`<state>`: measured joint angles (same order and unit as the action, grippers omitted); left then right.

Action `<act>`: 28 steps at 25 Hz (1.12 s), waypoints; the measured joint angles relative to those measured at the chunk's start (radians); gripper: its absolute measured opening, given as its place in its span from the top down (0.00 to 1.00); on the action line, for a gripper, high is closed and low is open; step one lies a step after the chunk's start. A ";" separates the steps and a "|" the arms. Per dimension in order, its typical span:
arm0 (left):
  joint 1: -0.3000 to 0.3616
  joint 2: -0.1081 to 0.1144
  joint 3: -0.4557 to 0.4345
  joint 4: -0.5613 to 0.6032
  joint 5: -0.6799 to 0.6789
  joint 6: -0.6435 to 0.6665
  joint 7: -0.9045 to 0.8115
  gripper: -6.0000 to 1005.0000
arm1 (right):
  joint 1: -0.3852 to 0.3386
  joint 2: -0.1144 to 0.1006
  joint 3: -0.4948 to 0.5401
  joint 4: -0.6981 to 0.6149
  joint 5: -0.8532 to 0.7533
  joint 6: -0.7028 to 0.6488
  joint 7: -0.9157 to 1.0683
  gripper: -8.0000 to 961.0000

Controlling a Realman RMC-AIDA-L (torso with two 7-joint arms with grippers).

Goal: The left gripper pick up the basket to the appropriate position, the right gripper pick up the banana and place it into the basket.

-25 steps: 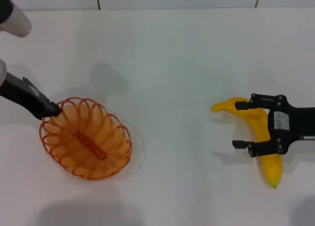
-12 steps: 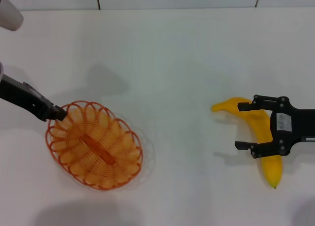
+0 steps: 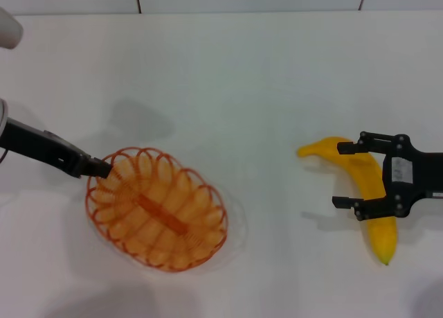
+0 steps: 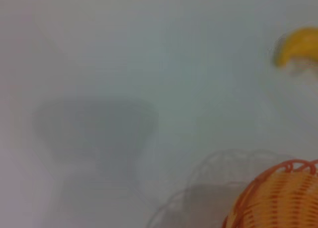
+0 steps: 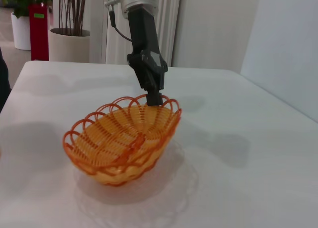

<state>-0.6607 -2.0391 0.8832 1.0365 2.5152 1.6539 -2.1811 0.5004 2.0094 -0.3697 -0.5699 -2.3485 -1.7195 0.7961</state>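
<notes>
The orange wire basket (image 3: 158, 217) hangs tilted just above the white table at the left, held by its far rim. My left gripper (image 3: 100, 169) is shut on that rim; it also shows in the right wrist view (image 5: 155, 98), above the basket (image 5: 124, 141). The yellow banana (image 3: 363, 183) lies on the table at the right. My right gripper (image 3: 353, 176) is open, its fingers above the banana. The left wrist view shows a piece of the basket (image 4: 278, 200) and one end of the banana (image 4: 297, 46).
The white table (image 3: 242, 89) stretches between basket and banana with nothing on it. A tiled wall edge runs along the back. Potted plants (image 5: 30, 24) stand beyond the table in the right wrist view.
My left gripper has carried the basket rightward and a little nearer, toward the table's middle. The right gripper has stayed open above the banana.
</notes>
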 joint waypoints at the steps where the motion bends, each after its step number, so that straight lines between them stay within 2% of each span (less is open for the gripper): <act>1: 0.004 0.000 -0.002 0.000 -0.016 -0.001 -0.002 0.95 | -0.001 0.000 0.000 0.000 0.000 0.000 0.000 0.07; 5: 0.021 0.002 -0.010 -0.001 -0.086 -0.005 -0.017 0.95 | -0.002 0.000 0.000 -0.001 0.000 0.000 0.000 0.07; 10: 0.028 0.000 -0.009 -0.007 -0.095 -0.031 -0.053 0.95 | -0.001 0.000 0.000 -0.001 0.000 0.000 0.000 0.07; 15: 0.027 -0.002 -0.009 -0.048 -0.098 -0.071 -0.067 0.95 | 0.002 0.000 0.000 -0.001 0.000 0.000 0.000 0.08; 22: 0.010 0.000 -0.010 -0.168 -0.144 -0.167 -0.097 0.95 | 0.004 0.000 0.000 0.001 0.000 0.000 0.000 0.08; 28: 0.006 -0.001 -0.011 -0.201 -0.201 -0.178 -0.120 0.95 | 0.002 0.000 0.000 0.001 0.000 0.000 0.000 0.08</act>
<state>-0.6551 -2.0399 0.8726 0.8351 2.3139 1.4761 -2.3013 0.5028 2.0095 -0.3697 -0.5690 -2.3485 -1.7196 0.7961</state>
